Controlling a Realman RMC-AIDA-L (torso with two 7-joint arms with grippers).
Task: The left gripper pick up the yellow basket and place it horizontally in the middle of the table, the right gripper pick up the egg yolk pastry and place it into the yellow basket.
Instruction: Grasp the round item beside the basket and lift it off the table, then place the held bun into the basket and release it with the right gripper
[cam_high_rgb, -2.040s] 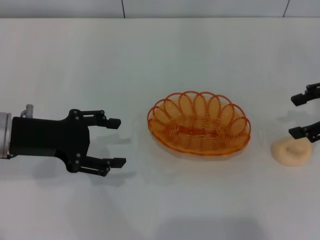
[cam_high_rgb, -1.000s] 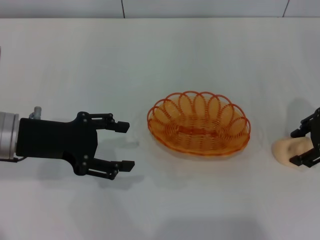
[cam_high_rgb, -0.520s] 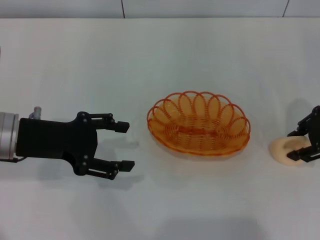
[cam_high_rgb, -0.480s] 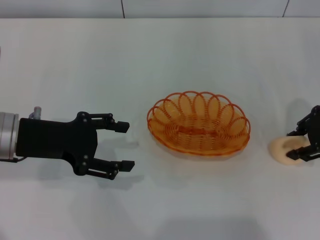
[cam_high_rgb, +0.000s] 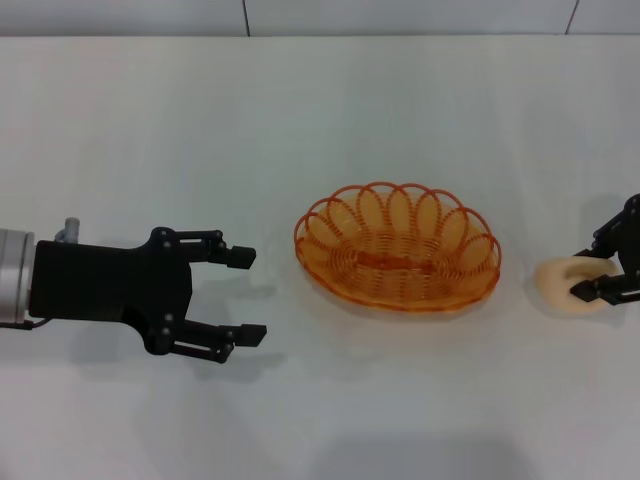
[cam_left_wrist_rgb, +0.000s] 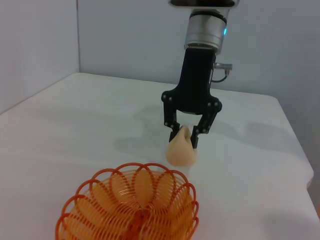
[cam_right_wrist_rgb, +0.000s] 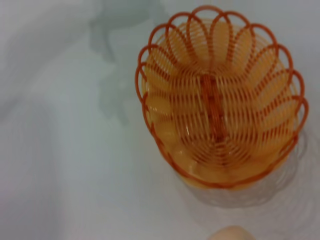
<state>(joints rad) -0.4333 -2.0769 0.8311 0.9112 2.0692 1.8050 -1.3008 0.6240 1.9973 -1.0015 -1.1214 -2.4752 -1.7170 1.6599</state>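
Left gripper (cam_high_rgb: 240, 295) low over surface (cam_high_rgb: 150, 130), arm reaching in level from left, fingers spread wide, holding nothing — well short of yellow basket (cam_high_rgb: 397, 246).

Basket at centre, upright, long axis running left-right.

Right gripper (cam_high_rgb: 598, 272) comes down from above at right edge, fingers closed around egg yolk pastry (cam_high_rgb: 562, 283) — pastry just right of basket, apart from it.
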